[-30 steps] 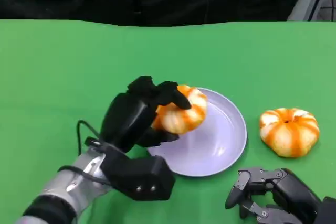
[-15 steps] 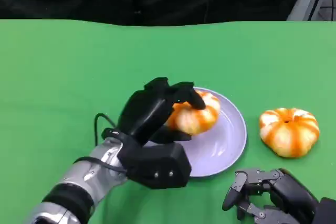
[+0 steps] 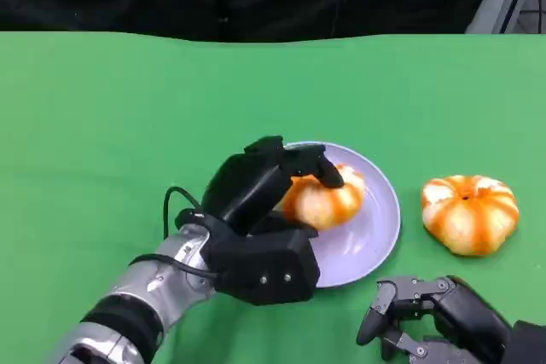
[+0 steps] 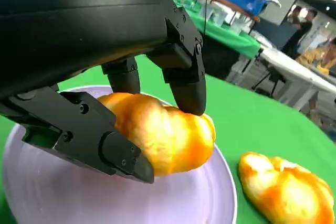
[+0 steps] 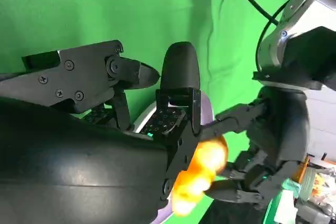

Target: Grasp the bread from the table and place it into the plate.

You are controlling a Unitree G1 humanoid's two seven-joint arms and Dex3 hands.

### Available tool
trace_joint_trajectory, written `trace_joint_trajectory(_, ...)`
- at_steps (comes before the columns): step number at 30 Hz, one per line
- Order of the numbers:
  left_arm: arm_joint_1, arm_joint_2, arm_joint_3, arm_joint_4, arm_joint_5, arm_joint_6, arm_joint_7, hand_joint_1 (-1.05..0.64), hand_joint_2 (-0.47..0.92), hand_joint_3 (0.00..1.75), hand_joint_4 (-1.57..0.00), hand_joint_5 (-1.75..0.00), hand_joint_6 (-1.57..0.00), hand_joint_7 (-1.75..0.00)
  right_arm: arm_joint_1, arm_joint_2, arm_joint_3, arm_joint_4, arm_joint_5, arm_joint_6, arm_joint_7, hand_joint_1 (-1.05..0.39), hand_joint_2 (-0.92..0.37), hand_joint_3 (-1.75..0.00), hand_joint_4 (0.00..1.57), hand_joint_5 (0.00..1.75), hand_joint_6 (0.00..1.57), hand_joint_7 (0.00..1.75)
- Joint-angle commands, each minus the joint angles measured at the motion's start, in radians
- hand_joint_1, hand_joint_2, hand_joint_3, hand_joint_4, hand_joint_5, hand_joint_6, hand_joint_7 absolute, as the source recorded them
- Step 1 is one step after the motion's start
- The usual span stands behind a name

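We see the left hand (image 3: pixel 256 189) holding a glazed orange-and-white bread (image 3: pixel 328 198) over the lavender plate (image 3: pixel 380 228) on the green desk (image 3: pixel 102 125). Its black fingers (image 4: pixel 186 80) are clamped on the bread from above and below, and in the left wrist view the bread sits low over the plate's inner surface; we cannot tell whether it touches the plate yet. The silver left forearm (image 3: pixel 141 296) reaches in from the lower left, with a black cable looping beside the wrist. A second bread (image 3: pixel 469 213) of the same colouring lies on the desk just beside the plate's right rim, apart from both hands. The right hand (image 3: pixel 426 321) rests low at the near edge of the desk, in front of that second bread, holding nothing, its fingers loosely curled with gaps between them. In the right wrist view we look past that hand's own fingers (image 5: pixel 178 77) toward the left hand with the bread in its grip.
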Motion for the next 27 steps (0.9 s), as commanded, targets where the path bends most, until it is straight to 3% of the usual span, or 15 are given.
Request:
trace_joint_trajectory(1,-0.033,0.002,-0.007,0.033,-0.001,-0.001,-0.001,-0.02,0.85,0.00,-0.53,-1.48,-0.70,-1.03,0.001,-0.011,0.004,-0.002,-0.009,-0.010,-0.006,-0.02,-0.92,-0.47,0.73,1.54,0.81,1.09)
trace_joint_trajectory(9,-0.048,-0.001,-0.020,0.076,0.000,0.015,-0.024,-0.02,0.84,0.00,-0.52,-1.48,-0.69,-1.03,0.001,-0.015,0.006,-0.006,-0.012,-0.011,-0.007,-0.02,-0.90,-0.48,0.72,1.54,0.81,1.09)
trace_joint_trajectory(11,-0.052,0.004,-0.033,0.081,0.015,0.023,-0.015,-0.08,0.84,0.00,-0.59,-1.23,-0.87,-0.50,0.000,-0.014,0.006,-0.004,-0.010,-0.013,-0.005,-0.02,-0.90,-0.49,0.72,1.54,0.81,1.09)
trace_joint_trajectory(12,-0.055,0.006,-0.040,0.081,0.022,0.032,-0.016,-0.10,0.84,0.00,-0.61,-1.14,-0.93,-0.33,0.000,-0.014,0.006,-0.003,-0.009,-0.015,-0.003,-0.02,-0.90,-0.49,0.72,1.54,0.81,1.09)
trace_joint_trajectory(14,-0.061,0.008,-0.048,0.081,0.027,0.048,-0.023,-0.13,0.85,0.00,-0.68,-0.91,-0.98,-0.12,-0.001,-0.014,0.007,-0.001,-0.007,-0.016,-0.002,-0.02,-0.90,-0.50,0.71,1.53,0.81,1.09)
trace_joint_trajectory(15,-0.062,0.009,-0.051,0.080,0.028,0.055,-0.028,-0.17,0.85,0.00,-0.77,-0.62,-0.96,-0.05,-0.001,-0.013,0.007,0.000,-0.007,-0.016,-0.003,-0.02,-0.90,-0.50,0.72,1.54,0.80,1.09)
trace_joint_trajectory(18,-0.066,0.011,-0.060,0.078,0.038,0.066,-0.023,-0.24,0.87,0.00,-0.89,-0.17,-0.88,-0.01,-0.002,-0.013,0.007,0.003,-0.008,-0.018,-0.003,-0.03,-0.89,-0.51,0.71,1.54,0.80,1.09)
trace_joint_trajectory(20,-0.067,0.013,-0.066,0.076,0.044,0.066,-0.012,-0.30,0.88,0.01,-0.83,-0.07,-0.79,0.00,-0.002,-0.013,0.007,0.005,-0.010,-0.022,-0.005,-0.03,-0.89,-0.51,0.71,1.54,0.80,1.09)
trace_joint_trajectory(23,-0.065,0.008,-0.053,0.079,0.024,0.055,-0.025,-0.35,0.90,0.01,-0.77,-0.01,-0.73,0.00,-0.004,-0.014,0.006,0.011,-0.011,-0.030,-0.006,-0.03,-0.89,-0.52,0.71,1.54,0.80,1.09)
trace_joint_trajectory(27,-0.059,-0.003,-0.017,0.079,-0.033,0.042,-0.078,-0.51,0.92,0.16,-0.71,0.00,-0.59,0.00,-0.009,-0.014,0.006,0.023,-0.011,-0.037,-0.006,-0.03,-0.88,-0.53,0.72,1.52,0.80,1.08)
